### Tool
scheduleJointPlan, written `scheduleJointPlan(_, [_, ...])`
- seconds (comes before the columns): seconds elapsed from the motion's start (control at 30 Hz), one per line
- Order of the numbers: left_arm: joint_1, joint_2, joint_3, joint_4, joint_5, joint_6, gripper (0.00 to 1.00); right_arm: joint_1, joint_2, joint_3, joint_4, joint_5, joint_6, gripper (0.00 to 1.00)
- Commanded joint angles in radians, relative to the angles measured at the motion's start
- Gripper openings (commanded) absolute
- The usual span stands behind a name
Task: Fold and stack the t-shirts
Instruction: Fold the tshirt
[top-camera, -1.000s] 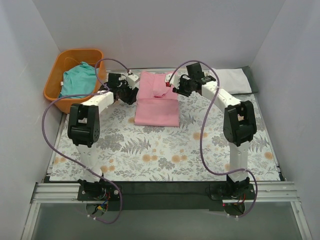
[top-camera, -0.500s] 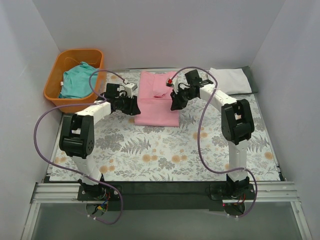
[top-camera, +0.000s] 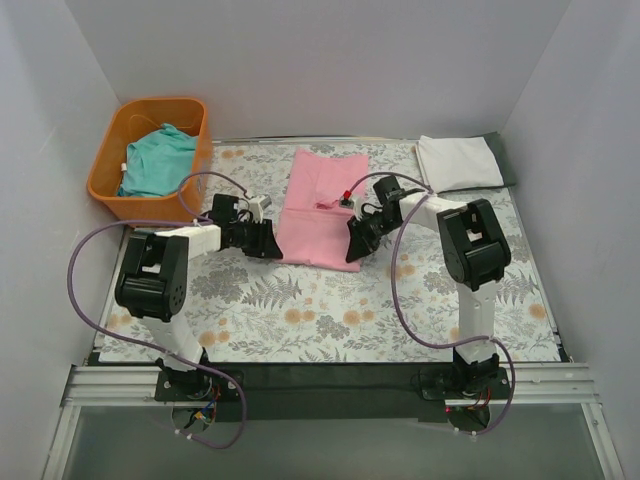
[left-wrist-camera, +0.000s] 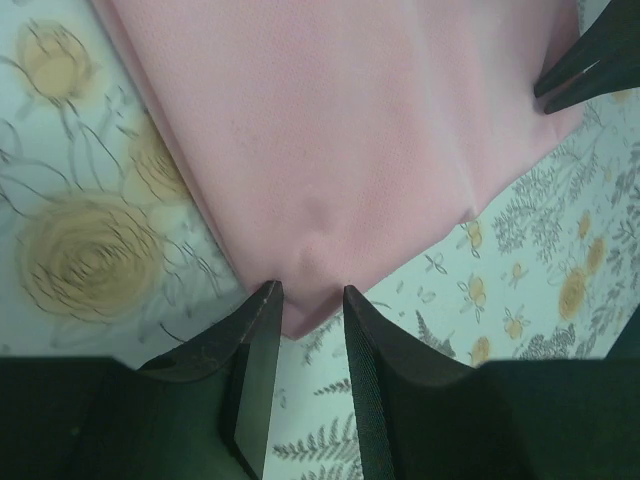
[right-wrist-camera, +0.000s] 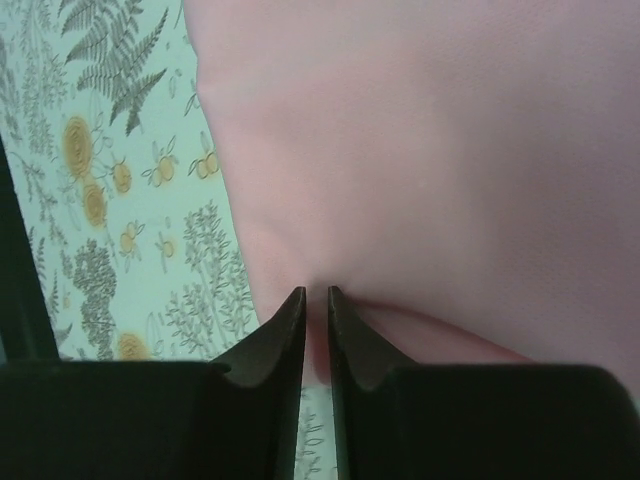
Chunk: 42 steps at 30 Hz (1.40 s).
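On the floral cloth (top-camera: 300, 300), your pink shirt (top-camera: 318, 205) lies as a long, flat strip of fine-knit fabric, with a fold line across its middle and a rumpled flap above it. At its near left corner, your left gripper (left-wrist-camera: 309, 290) has its black tapered fingers apart around the hem, and the fabric puckers just ahead of them. At its near right corner, your right gripper (right-wrist-camera: 316, 293) pinches a raised fold, jaws almost together. Beyond the pink shirt's far right corner, the white shirt (top-camera: 457, 162) sits folded into a neat rectangle. Well to the pink shirt's left, the teal shirt (top-camera: 155, 160) lies crumpled in the orange plastic basket (top-camera: 105, 185).
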Motion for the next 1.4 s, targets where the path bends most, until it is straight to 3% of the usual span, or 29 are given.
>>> scheduleJointPlan(0.0, [-0.022, -0.057, -0.113, -0.085, 0.007, -0.002, 0.31, 0.019, -0.062, -0.139, -0.037, 0.053, -0.005, 0.19])
scheduleJointPlan(0.23, [-0.071, -0.261, -0.19, -0.158, 0.053, 0.064, 0.31, 0.059, -0.246, -0.311, -0.032, 0.046, 0.001, 0.23])
scheduleJointPlan(0.4, [-0.065, -0.365, -0.1, -0.325, 0.076, 0.2, 0.32, 0.059, -0.368, -0.29, -0.106, 0.043, -0.055, 0.27])
scheduleJointPlan(0.47, [-0.059, -0.383, -0.077, -0.323, 0.111, 0.213, 0.32, 0.048, -0.39, -0.24, -0.111, 0.047, -0.055, 0.27])
scheduleJointPlan(0.6, [-0.057, -0.282, 0.068, -0.252, 0.174, 0.135, 0.32, -0.033, -0.346, -0.129, -0.108, -0.015, -0.025, 0.26])
scheduleJointPlan(0.73, [-0.057, -0.052, 0.203, -0.185, 0.174, 0.039, 0.31, -0.071, -0.19, -0.011, -0.108, -0.025, -0.012, 0.24])
scheduleJointPlan(1.1, [-0.003, 0.258, 0.351, -0.126, 0.11, 0.012, 0.3, -0.123, 0.11, 0.196, -0.092, 0.023, -0.035, 0.21])
scheduleJointPlan(1.23, [0.017, 0.268, 0.362, -0.157, 0.117, 0.056, 0.3, -0.125, 0.112, 0.251, -0.097, 0.024, -0.035, 0.23])
scheduleJointPlan(1.37, [0.018, 0.142, 0.333, -0.197, 0.182, 0.126, 0.34, -0.125, 0.011, 0.252, -0.109, 0.047, -0.052, 0.3])
